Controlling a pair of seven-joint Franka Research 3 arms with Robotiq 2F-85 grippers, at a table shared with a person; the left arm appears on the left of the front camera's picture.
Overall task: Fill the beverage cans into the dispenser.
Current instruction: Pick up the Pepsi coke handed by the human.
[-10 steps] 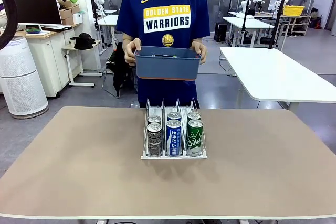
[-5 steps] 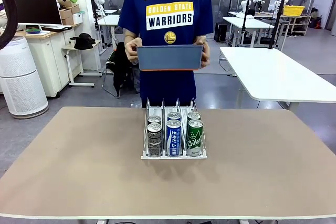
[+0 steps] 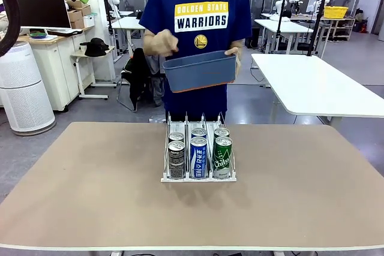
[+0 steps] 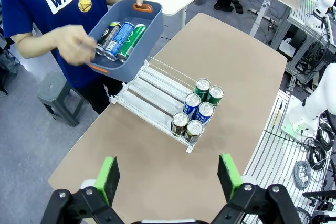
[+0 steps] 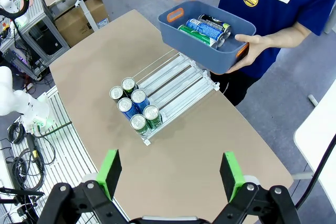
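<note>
My left gripper (image 4: 169, 177) hangs high above the table (image 3: 90, 196). Its green-padded fingers are spread wide apart with nothing between them. My right gripper (image 5: 170, 173) is the same: jaws apart, empty, high over the tabletop.

Below them, near the middle of the table, sits the dispenser (image 3: 198, 178), a white three-lane rack with thin wire dividers. Six beverage cans (image 3: 198, 157) stand upright at its front end, two deep in each lane. From the front camera, the dark cans (image 3: 176, 160) are in my left lane, the blue-and-white ones are in the middle, and the green cans (image 3: 222, 157) are in my right lane. The back part of every lane is bare.

Beyond the table's far edge stands a person in a blue shirt, holding a blue-grey bin (image 3: 200, 71) in the air, tilted. One hand (image 5: 251, 45) grips the bin by an orange handle. The other hand (image 3: 161, 43) is blurred, just above the bin. Three more cans (image 4: 119, 39), dark, blue and green, lie side by side inside it.
</note>
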